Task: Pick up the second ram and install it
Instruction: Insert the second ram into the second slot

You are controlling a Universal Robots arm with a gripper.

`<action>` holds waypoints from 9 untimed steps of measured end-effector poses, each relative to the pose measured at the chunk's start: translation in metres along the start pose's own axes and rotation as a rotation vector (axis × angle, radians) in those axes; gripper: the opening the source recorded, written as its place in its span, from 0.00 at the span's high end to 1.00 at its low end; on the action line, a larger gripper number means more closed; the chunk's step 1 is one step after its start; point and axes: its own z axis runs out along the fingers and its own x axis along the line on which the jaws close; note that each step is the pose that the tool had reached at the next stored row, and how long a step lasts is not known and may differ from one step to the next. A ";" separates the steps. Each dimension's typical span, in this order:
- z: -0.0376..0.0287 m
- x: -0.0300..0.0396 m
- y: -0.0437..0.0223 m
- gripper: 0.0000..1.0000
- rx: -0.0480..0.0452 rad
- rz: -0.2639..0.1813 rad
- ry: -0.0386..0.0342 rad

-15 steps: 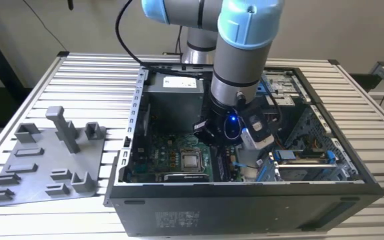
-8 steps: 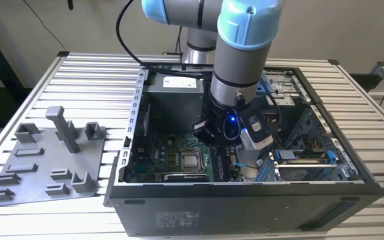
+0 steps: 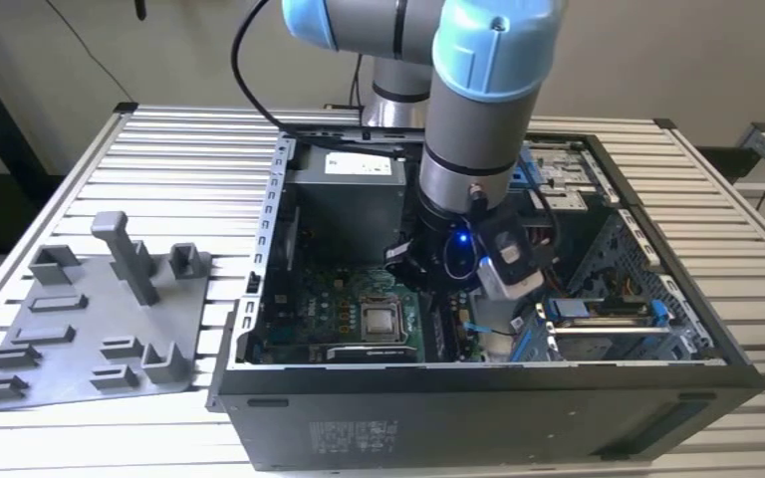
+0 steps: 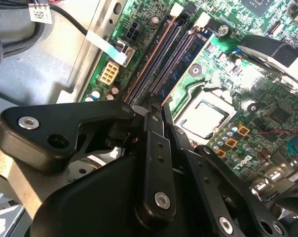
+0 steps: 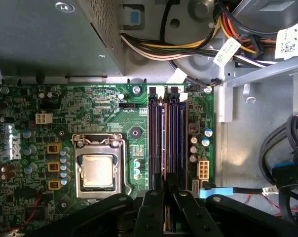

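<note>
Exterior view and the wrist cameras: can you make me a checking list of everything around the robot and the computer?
Surface: slatted metal table, carrying an open computer case.
Job's things: memory slots on the green board, beside the processor socket; the second ram cannot be told apart from the slots.
Clutter: grey tray with upright blocks, on the exterior view's left of the case.
Grippers: the gripper hangs inside the case, just over one end of the memory slots.
Cables: a bundle of yellow, orange and black wires by the metal box; a black cable with a blue tab near the slots.
Surroundings: pale wall behind the table.
</note>
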 end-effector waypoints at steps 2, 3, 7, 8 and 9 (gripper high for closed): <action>0.0013 0.0000 0.0008 0.86 -0.0013 0.000 0.0001; 0.0022 0.0001 0.0012 0.86 -0.0023 0.000 0.0001; 0.0045 0.0004 0.0015 0.86 -0.0034 0.000 0.0002; 0.0045 0.0004 0.0015 0.86 -0.0033 0.000 0.0002; 0.0045 0.0004 0.0015 0.86 -0.0032 0.000 0.0003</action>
